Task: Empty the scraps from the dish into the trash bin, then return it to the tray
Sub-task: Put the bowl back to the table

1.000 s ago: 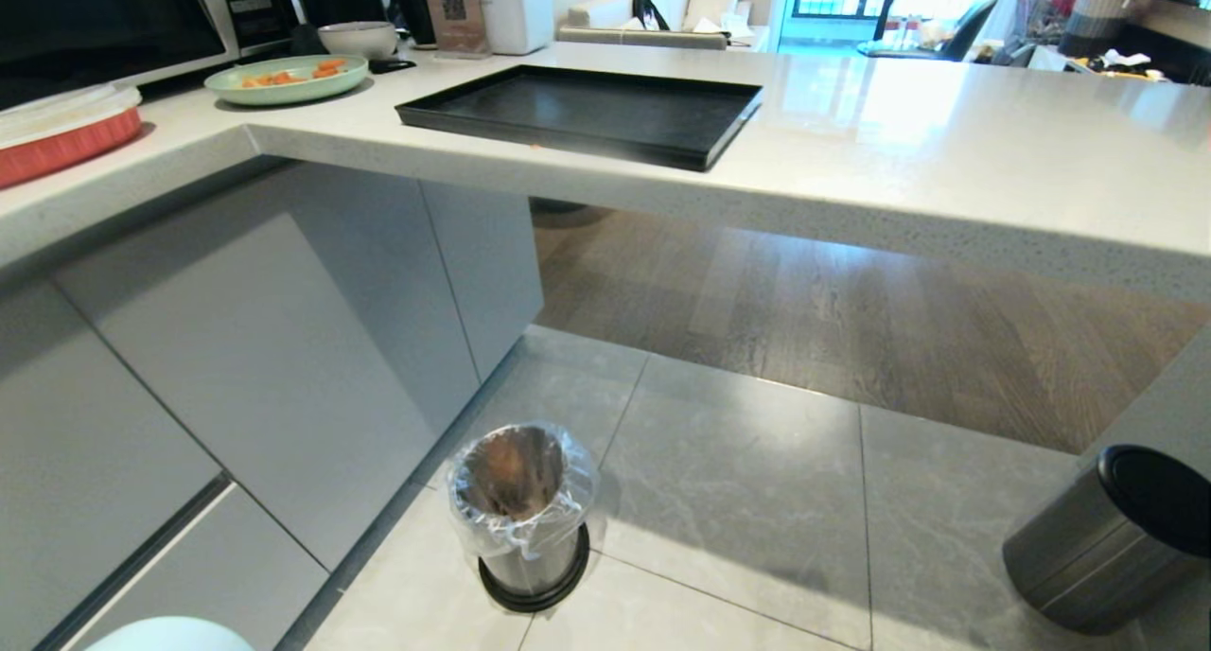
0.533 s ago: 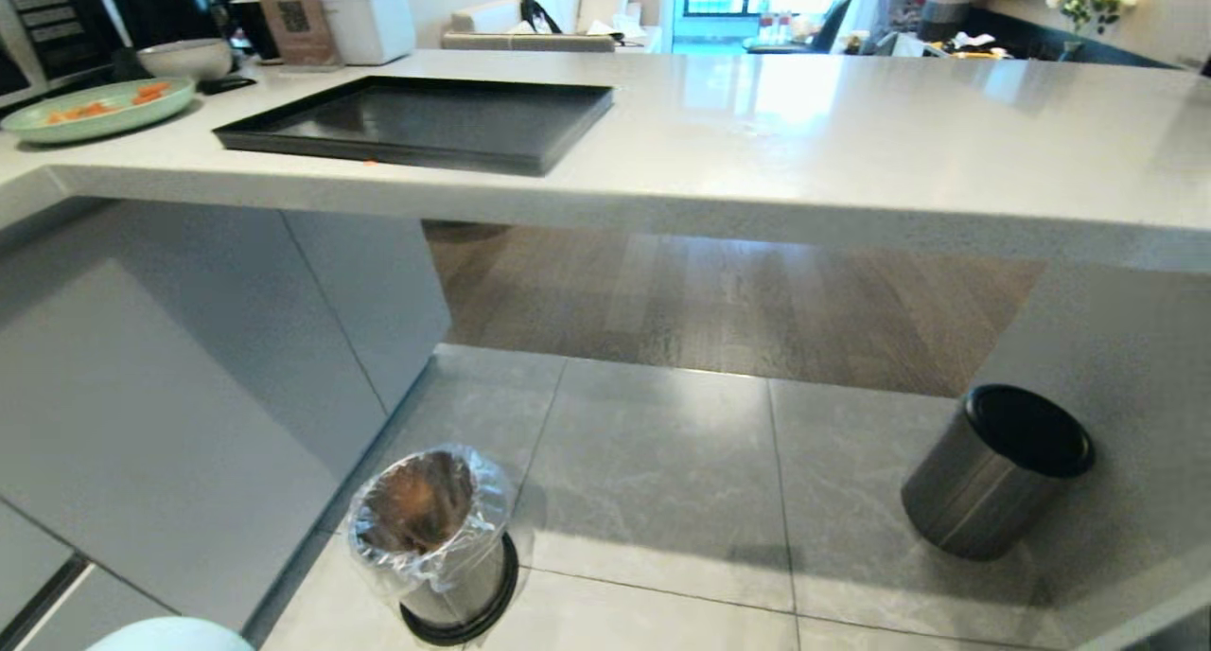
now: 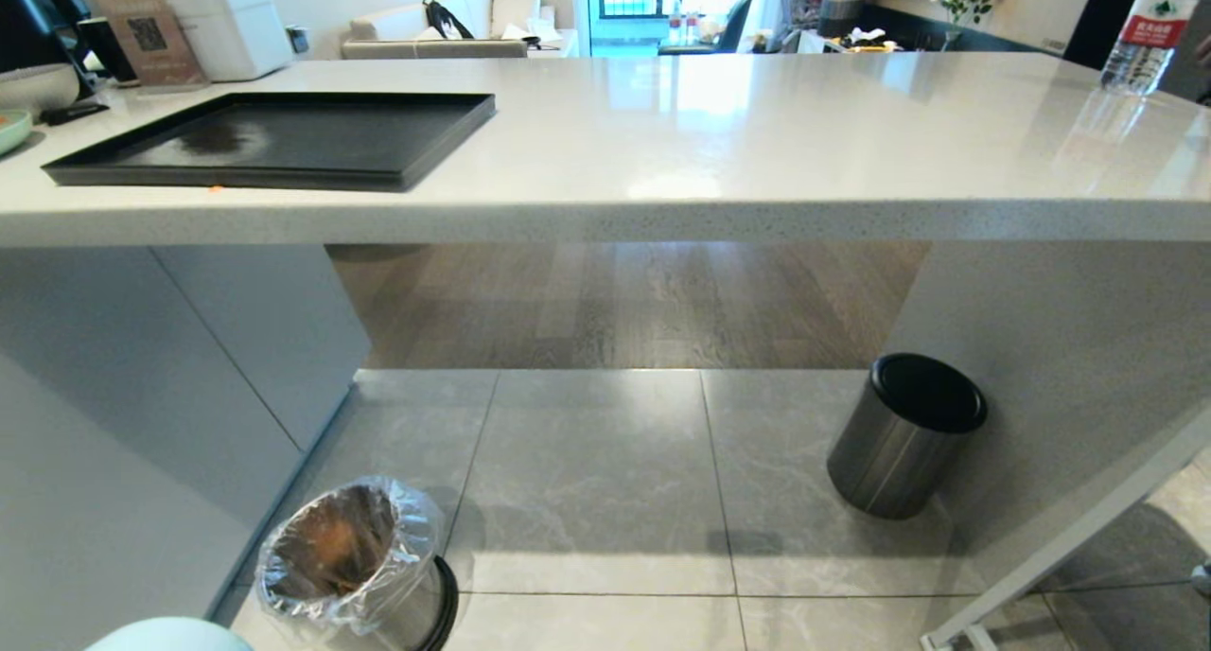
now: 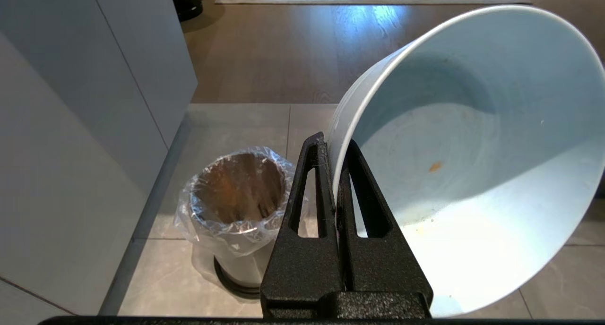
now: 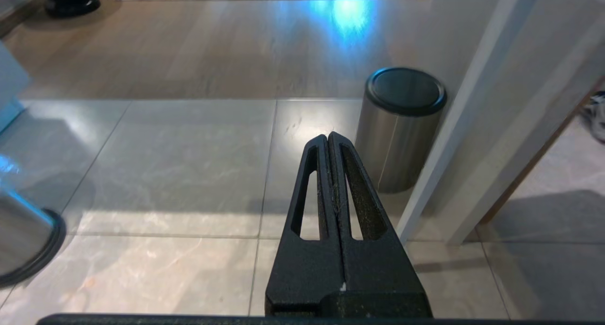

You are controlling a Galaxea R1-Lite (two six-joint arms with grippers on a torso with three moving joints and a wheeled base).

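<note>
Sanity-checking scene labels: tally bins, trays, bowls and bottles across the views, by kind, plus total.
Bins: 2, the trash bin with clear liner and the dark-topped grey bin
Trays: 1, the tray on the counter
Bowls: 2, the dish pinched at its rim by the left gripper, and a greyish bowl at the counter's edge
Bottles: 1, a water bottle
Total: 6

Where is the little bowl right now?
The bowl is pinched by its rim in the left gripper, low above the tiled floor, beside the plastic-lined metal bin, not on the black tray.

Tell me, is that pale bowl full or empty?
Empty: the dish, pinched at its rim by the left tool, shows only a tiny orange speck and faint smears inside.
</note>
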